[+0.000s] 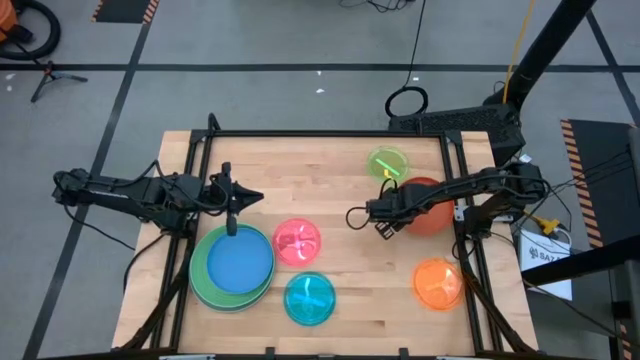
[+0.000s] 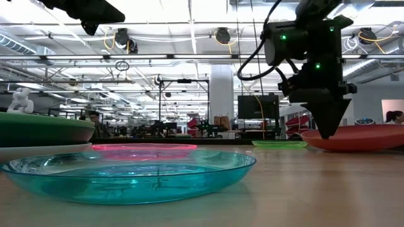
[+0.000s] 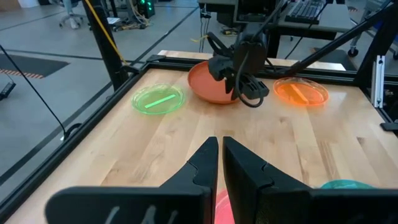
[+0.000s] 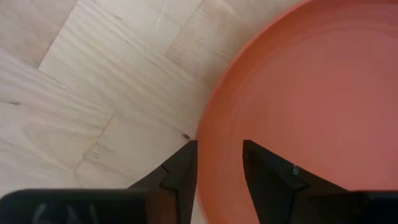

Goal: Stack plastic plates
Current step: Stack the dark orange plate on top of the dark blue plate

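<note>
The red-orange plate [image 1: 436, 212] [image 4: 311, 81] lies flat at the table's right. My right gripper [image 1: 383, 216] [image 4: 219, 163] points down over its left rim, open, one finger outside the rim and one inside. A lime plate [image 1: 388, 163] sits behind it and an orange plate [image 1: 438, 283] nearer. At the left, a blue plate [image 1: 238, 262] tops a stack of green plates [image 1: 200, 272]. Pink [image 1: 297, 242] and cyan [image 1: 310, 298] plates lie beside the stack. My left gripper [image 1: 250, 198] [image 3: 220, 163] is shut and hovers high [image 2: 88, 14] above the stack's far side. My right gripper stands astride the red-orange plate's left rim [image 4: 204, 140], coming from above with its fingers pointing down. The outer finger [image 4: 181, 167] lies close against the rim's edge; I cannot tell whether either finger touches it. The plate rests on the table [image 2: 353, 140].
Bare wood lies in the table's middle [image 1: 340, 180] between the two arms. A black frame [image 1: 320, 133] borders the table's far and side edges. The cyan plate [image 2: 126, 173] sits near the table's near edge.
</note>
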`<state>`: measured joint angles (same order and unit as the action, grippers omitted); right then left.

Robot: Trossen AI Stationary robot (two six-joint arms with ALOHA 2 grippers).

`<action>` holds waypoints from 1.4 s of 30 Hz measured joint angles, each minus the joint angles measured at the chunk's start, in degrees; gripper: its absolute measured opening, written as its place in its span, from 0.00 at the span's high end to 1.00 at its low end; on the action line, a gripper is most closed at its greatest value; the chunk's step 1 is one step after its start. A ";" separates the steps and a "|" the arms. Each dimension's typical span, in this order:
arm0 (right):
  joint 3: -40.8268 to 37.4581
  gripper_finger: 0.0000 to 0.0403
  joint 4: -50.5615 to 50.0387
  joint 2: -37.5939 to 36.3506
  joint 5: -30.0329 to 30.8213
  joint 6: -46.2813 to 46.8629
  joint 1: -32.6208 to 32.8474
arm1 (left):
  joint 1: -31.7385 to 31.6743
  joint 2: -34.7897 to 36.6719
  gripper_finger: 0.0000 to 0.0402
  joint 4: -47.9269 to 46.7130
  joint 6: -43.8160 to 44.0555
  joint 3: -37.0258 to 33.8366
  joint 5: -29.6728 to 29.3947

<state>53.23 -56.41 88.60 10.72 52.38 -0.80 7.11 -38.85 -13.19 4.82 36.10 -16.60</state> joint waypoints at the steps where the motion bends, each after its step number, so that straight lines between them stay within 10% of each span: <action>1: 0.00 0.69 0.16 0.00 0.00 -0.40 0.00 | 0.00 -0.01 0.92 -0.02 -0.01 0.00 0.00; 42: -3.33 0.71 7.56 0.26 2.75 3.44 0.61 | 0.00 0.00 0.92 -0.33 -0.04 0.00 0.00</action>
<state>49.90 -48.86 88.86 13.47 55.83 -0.19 7.11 -38.85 -13.52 4.78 36.10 -16.60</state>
